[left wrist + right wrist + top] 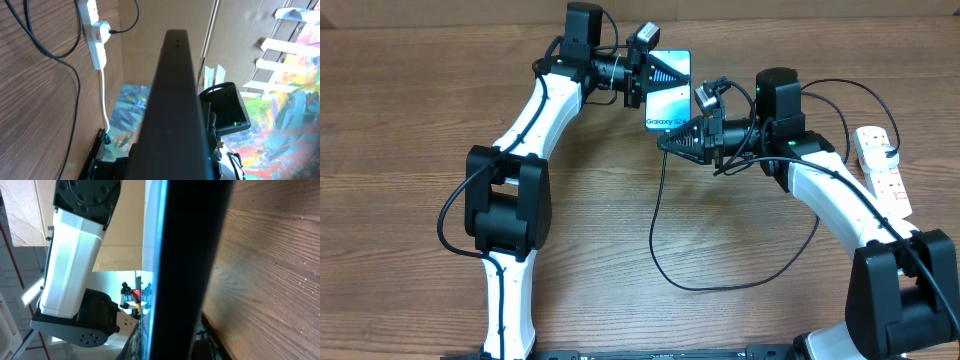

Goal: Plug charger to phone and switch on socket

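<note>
**Work surface.** The table [420,100] is showing a brown wood grain running across its width. A white power strip [882,170] with red switches is lying flat near its right edge, slightly angled. In the left wrist view, the strip's thick white cord [104,100] is running along the tabletop away from it. The thin black charger cable [720,288] is resting on the table in front of centre, curving in one wide open loop. It is plugged into the power strip, and one end is rising off the wood.
</note>
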Motion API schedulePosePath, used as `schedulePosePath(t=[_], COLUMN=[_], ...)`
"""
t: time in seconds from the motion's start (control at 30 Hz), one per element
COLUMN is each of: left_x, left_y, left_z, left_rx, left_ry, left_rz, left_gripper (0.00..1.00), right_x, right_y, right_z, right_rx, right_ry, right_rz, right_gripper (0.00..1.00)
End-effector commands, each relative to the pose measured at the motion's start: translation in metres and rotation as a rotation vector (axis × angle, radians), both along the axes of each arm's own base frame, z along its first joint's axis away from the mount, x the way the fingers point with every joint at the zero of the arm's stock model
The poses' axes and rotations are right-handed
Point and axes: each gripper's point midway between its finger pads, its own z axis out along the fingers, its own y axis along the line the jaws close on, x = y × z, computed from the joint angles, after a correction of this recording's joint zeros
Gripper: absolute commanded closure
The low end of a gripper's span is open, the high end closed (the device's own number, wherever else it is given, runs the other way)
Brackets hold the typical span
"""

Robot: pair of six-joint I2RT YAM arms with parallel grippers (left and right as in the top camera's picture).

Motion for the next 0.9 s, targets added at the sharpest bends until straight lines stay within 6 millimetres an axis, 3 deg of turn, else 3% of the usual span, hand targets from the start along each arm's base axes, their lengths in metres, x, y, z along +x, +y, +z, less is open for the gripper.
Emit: schedulePosePath(t=[0.0, 0.23, 0.27, 0.3, 0.33, 0.5, 0.7, 0.87], left_x=[-0.028, -0.028, -0.028, -0.028, -0.028, -0.026, -0.022, -0.02], left_y=[-0.016, -0.016, -0.016, -0.016, -0.016, -0.014, -0.009, -0.006], left_z=[0.017, 0.017, 0.017, 0.017, 0.017, 0.017, 0.017, 0.017], left_rx=[-0.07, -0.069, -0.069, -0.069, -0.069, -0.069, -0.088, -0.092], left_ry=[-0.077, -0.076, -0.076, -0.075, -0.075, -0.077, -0.152, -0.171], left_rz=[-0.103, -0.103, -0.103, -0.103, -0.103, -0.098, -0.086, -0.079], left_gripper=[0.96, 0.96, 0.96, 0.96, 0.96, 0.96, 0.96, 0.96], right_x=[0.033, 0.035, 0.036, 0.036, 0.035, 0.027, 0.015, 0.01], right_y=[-0.016, -0.019, -0.02, -0.021, -0.022, -0.021, -0.019, -0.02], right_z=[0.01, 0.01, 0.01, 0.011, 0.012, 0.019, 0.023, 0.015], right_rx=[-0.05, -0.05, -0.05, -0.047, -0.042, -0.001, 0.032, 0.016], right_ry=[-0.129, -0.127, -0.126, -0.126, -0.129, -0.137, -0.176, -0.159], right_rz=[-0.133, -0.143, -0.146, -0.144, -0.139, -0.083, -0.015, -0.003], right_gripper=[0.96, 0.96, 0.83, 0.49, 0.29, 0.18, 0.16, 0.17])
